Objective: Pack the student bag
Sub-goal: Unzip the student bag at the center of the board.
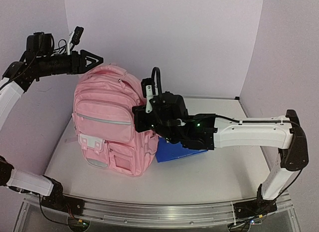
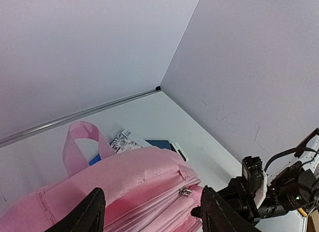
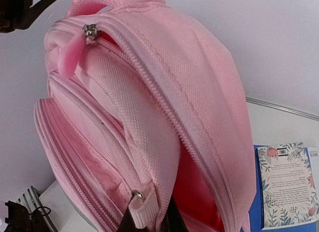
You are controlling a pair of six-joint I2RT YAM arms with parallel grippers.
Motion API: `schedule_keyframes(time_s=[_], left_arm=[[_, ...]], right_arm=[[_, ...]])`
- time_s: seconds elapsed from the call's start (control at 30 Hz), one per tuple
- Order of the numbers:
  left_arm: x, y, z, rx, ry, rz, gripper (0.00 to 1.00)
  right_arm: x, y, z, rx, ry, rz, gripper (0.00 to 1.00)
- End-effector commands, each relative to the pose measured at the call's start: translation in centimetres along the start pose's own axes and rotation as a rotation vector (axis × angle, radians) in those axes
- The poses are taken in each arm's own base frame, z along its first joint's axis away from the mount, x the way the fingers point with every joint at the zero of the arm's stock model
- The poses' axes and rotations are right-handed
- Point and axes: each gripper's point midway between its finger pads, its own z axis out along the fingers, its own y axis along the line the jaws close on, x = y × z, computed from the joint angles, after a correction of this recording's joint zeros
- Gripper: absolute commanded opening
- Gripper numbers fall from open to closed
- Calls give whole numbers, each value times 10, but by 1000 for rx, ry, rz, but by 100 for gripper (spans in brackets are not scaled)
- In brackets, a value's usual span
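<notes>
Standing upright on the table (image 1: 214,177), at about 9 o'clock from its centre in the top view, the student bag (image 1: 107,122) faces the arms with its front pockets zipped.

Right pincer (image 3: 149,217): at the bag's 3 o'clock flank, pinched shut on a pink zip pull tab (image 3: 143,207) low on the main compartment's seam. Above that tab the seam gapes, showing darker pink lining. A second slider (image 3: 90,31) sits near the top of the bag.

Left pincer (image 1: 94,60): above the bag's top at roughly 11 o'clock, jaws spread wide, holding nothing.

Contents: a blue folder (image 1: 174,153) and a floral-cover book (image 3: 286,184) lie flat on the table at the bag's 3 o'clock, just beside it and outside it. Nothing can be seen inside the compartment.

Assessment: early stage. Opening of the main compartment appears partly done. Loading the items and closing the zip remain.
</notes>
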Motion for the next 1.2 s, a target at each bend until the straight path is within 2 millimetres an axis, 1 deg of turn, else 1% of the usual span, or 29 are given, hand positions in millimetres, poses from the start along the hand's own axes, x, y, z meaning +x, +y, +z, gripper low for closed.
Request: schedule_keyframes(time_s=[0.0,0.07,0.13,0.2,0.3,0.37,0.47,0.5,0.53,0.57,0.6,0.7,0.77,0.87,0.93,1.0,1.1,1.17], left_arm=[[-13,-3,-4,-20,-25,66,65],[-10,-7,0,5,-12,64,64],[-5,-12,5,30,5,71,63],[0,-20,8,60,23,89,61],[15,-28,16,94,66,131,60],[27,-22,20,62,98,162,61],[31,3,16,-93,109,192,61],[27,7,10,-130,89,208,62],[23,8,4,-158,67,221,63],[18,7,-2,-176,43,230,64],[15,7,-7,-190,26,234,65],[3,10,-22,-260,-12,241,69],[4,16,-28,-307,2,235,71],[9,27,-31,-368,35,222,74],[16,32,-33,-392,60,205,76],[24,35,-32,-397,85,191,78],[34,41,-32,-420,113,144,79],[37,45,-31,-435,113,126,79]], right_arm=[[-11,-40,5,257,-107,103,0],[-17,-44,4,288,-129,106,0],[-23,-38,4,266,-134,98,0],[-25,-25,7,194,-127,82,0],[-23,-1,9,57,-109,67,0],[-21,12,7,-21,-96,69,0],[-19,20,2,-84,-81,81,1],[-21,20,0,-90,-82,92,7],[-23,19,-3,-95,-84,103,16],[-25,19,-7,-100,-87,112,27],[-27,18,-10,-102,-89,119,35],[-45,18,-24,-125,-115,160,53],[-56,20,-32,-147,-127,189,61],[-70,25,-39,-180,-122,233,66],[-77,29,-40,-205,-105,262,68],[-82,35,-40,-255,-81,297,68],[-93,43,-39,-345,-47,371,66],[-97,46,-37,-386,-27,411,65]])
